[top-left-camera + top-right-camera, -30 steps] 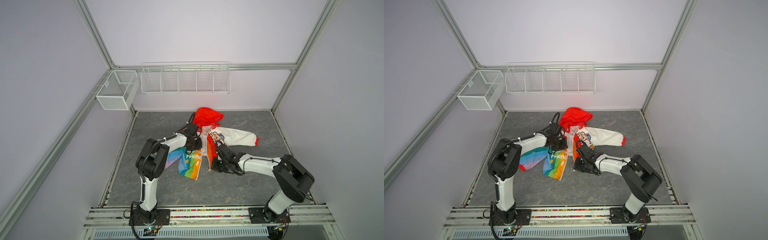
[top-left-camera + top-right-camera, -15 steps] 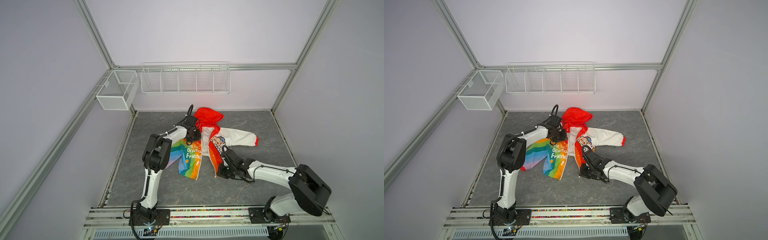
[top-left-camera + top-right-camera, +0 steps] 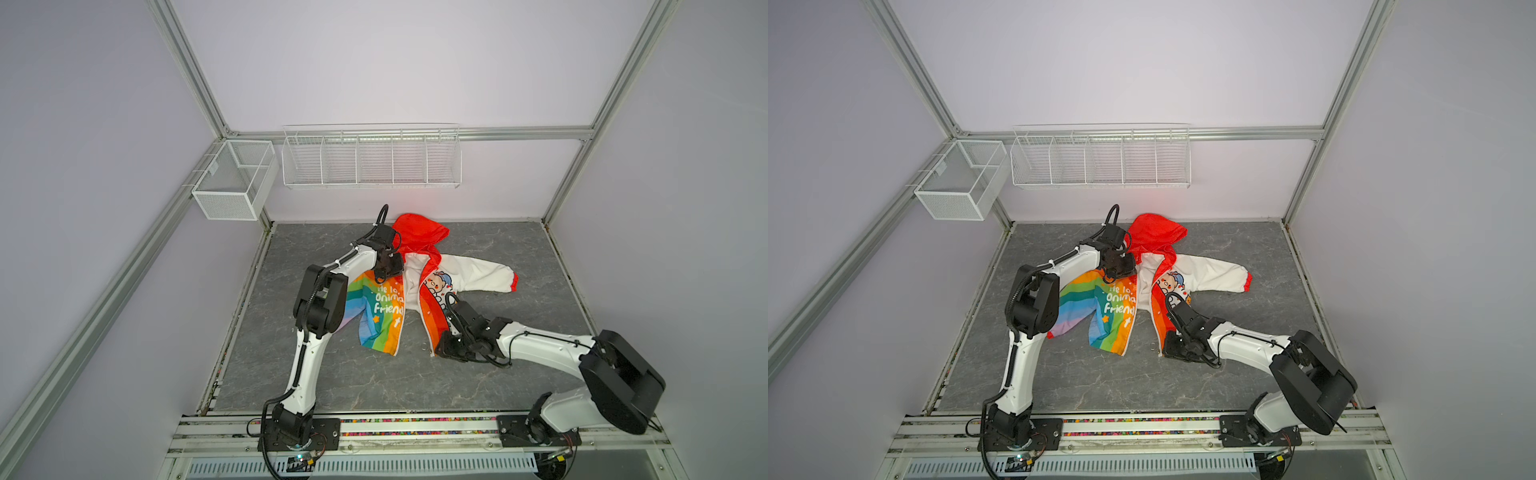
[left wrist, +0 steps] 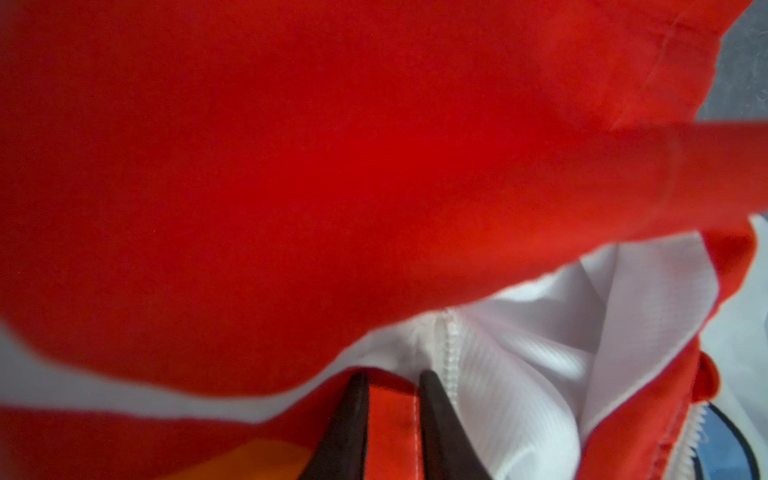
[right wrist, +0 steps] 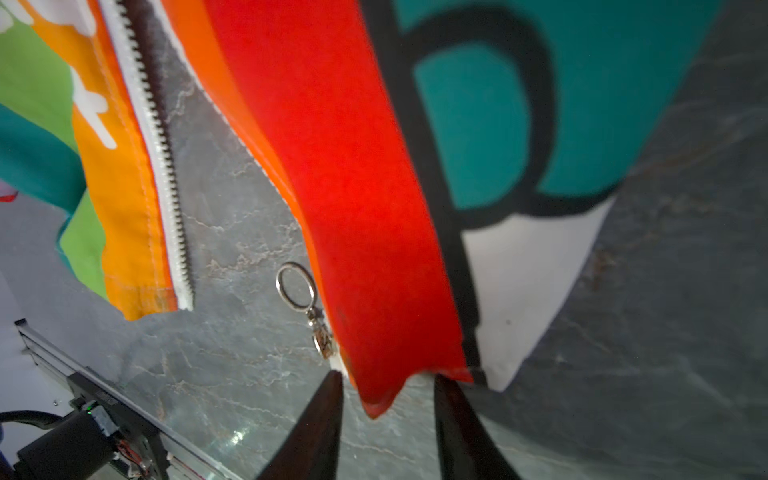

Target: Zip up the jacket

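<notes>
Observed from above: a small child's thin hooded jacket (image 3: pixel 386 316) (image 3: pixel 1117 316), one half rainbow-striped with white lettering and the other white with cartoon figures, lies unzipped and spread on the grey stone-patterned table (image 3: pixel 498 249).

Left gripper (image 3: pixel 388 270) (image 4: pixel 392 378): positioned at the jacket's neck, with the red hood (image 3: pixel 417 232) directly beyond it. In the wrist view its dark fingers (image 4: pixel 353 415) bracket a red strip of the front edge. It appears clamped on that strip, though the close view is blurred.

Right gripper (image 3: pixel 437 351) (image 5: pixel 386 378): low at the bottom corner of the cartoon half. Its jaws stand apart, and the red hem tip lies loose between them with gaps on both sides, so nothing is gripped.

The silver ring pull (image 5: pixel 295 286) rests on the table just beside this gripper's fingertip, attached at the hem. The white zip teeth (image 5: pixel 166 166) of the rainbow half lie farther off to the same side, apart from the cartoon half.
</notes>
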Tool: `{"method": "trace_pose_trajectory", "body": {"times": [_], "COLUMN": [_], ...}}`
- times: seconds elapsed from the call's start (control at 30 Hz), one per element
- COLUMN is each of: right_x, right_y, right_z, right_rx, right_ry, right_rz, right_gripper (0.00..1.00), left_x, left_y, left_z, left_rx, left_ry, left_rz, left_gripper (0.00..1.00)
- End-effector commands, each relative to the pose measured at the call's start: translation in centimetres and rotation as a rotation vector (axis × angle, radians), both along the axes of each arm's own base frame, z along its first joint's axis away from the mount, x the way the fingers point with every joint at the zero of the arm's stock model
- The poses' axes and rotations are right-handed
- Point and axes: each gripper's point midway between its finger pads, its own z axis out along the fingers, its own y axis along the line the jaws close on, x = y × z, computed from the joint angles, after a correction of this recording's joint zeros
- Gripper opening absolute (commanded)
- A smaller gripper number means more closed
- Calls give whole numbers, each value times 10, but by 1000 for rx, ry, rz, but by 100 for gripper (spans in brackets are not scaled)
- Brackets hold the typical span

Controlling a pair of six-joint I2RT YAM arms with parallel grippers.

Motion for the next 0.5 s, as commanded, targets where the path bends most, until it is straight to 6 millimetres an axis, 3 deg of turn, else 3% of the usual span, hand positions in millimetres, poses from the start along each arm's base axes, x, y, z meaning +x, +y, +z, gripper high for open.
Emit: {"method": "trace_pose_trajectory", "body": {"times": [0.0,0.13,0.27,0.47], "right_x": [4,9,14,28], "right_y": [-7,-17,-22,-26], "right_z": [21,45,66,98], "right_rx": [-29,-61,-83,-108], "right_ry": [-49,-119,-187,-314], "right_rz": [12,20,49,86], "right_gripper": [51,63,67,70], "left_x": [-1,-16,-42,-106], "left_y": [5,14,34,61], "left_z": [50,93,127,167], "left_rx": [-24,-57,-59,-115], "left_ry": [-80,-155,-216,-313], "left_rz": [-12,5,31,22], "left_gripper": [29,37,41,43]}}
